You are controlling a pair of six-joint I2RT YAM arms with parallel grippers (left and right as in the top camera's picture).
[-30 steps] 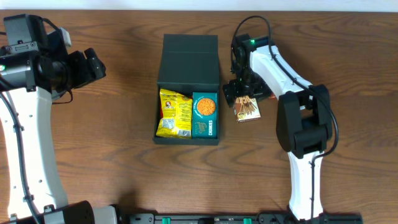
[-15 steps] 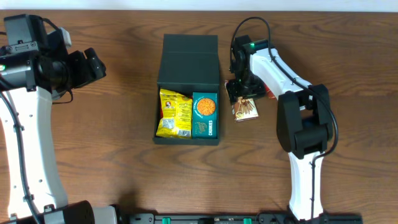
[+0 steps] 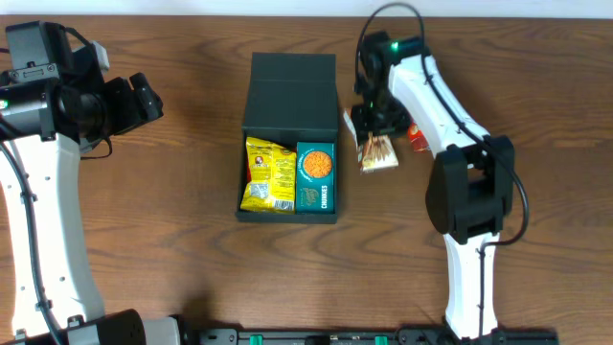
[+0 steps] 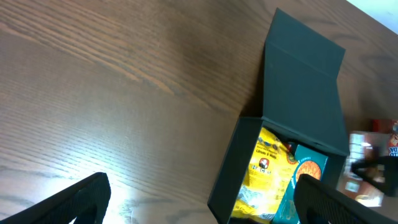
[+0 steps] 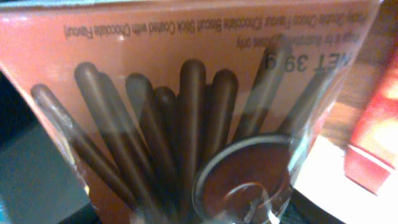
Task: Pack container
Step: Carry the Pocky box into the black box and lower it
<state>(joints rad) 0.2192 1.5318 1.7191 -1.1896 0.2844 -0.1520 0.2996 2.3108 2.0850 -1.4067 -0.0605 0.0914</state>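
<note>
Overhead view: one dark teal-black matte rectangular cardboard container point(image 3: 287, 218) at mid-worktop point(image 3: 172, 240), hinged flap lid point(image 3: 291, 91) laid back open on the far side. Inside the container, two things side by side and touching: one yellow crinkled snack packet point(image 3: 267, 173) on the left, one teal cookie pack with an orange disc on its face point(image 3: 315, 176) on the right. Just right of the container, two more things: one brown packet of chocolate-coated sticks point(image 3: 378, 154), tilted, and one small red packet point(image 3: 416, 138) close beyond it. Two white-and-black arms: right arm point(image 3: 436, 96) stretched over the brown packet, left arm point(image 3: 43, 192) well left of the container. Right jaws closed partway on the brown packet, seen close up across nearly the whole right wrist view, red packet at that view's right edge. Left jaws spread wide, holding nothing; two dark fingertips point(image 4: 87, 193) at the lower corners of the left wrist view, open container ahead of them.
</note>
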